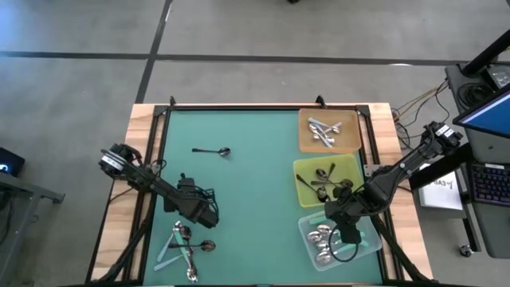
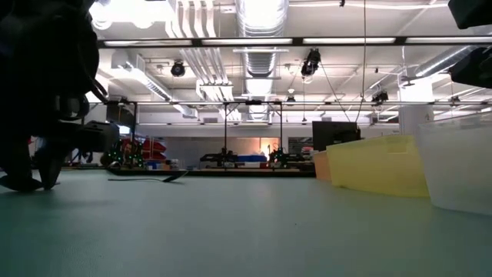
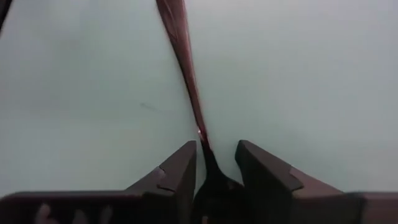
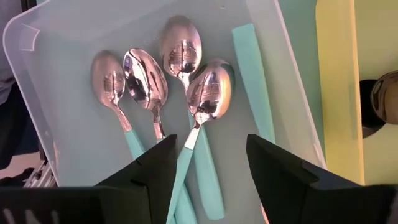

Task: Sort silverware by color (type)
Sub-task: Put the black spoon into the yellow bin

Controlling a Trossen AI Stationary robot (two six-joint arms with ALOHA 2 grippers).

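Closing around a dark spoon [image 3: 186, 74], our left gripper [image 3: 216, 171] sits low over the green mat [image 1: 247, 199], near the pile of unsorted spoons [image 1: 185, 245]. Our right gripper [image 4: 208, 168] hangs with its fingers apart over the clear tray [image 4: 56, 81], where teal-handled spoons [image 4: 208, 93] lie.

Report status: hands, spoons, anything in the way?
Left hand closing on dark spoon. Right hand open over clear tray of teal-handled spoons. Nothing in the way.
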